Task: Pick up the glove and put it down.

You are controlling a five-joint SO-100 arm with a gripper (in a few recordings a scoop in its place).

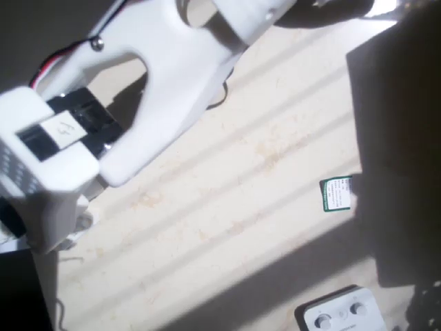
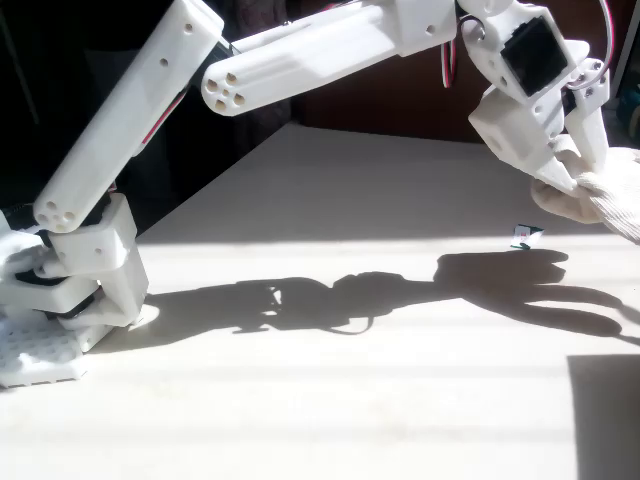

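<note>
Gripper (image 2: 572,172) clamped on glove (image 2: 600,195), held aloft.

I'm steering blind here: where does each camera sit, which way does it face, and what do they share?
Overhead view: above the table, looking down; the white arm crosses the upper left.
Fixed view: low at the table's side, looking across; the whole arm shows from base to gripper, shut on the glove held aloft.
Shared: arm and green-and-white card.

Harsh low sunlight; long arm shadow (image 2: 400,290); blown-out whites
</note>
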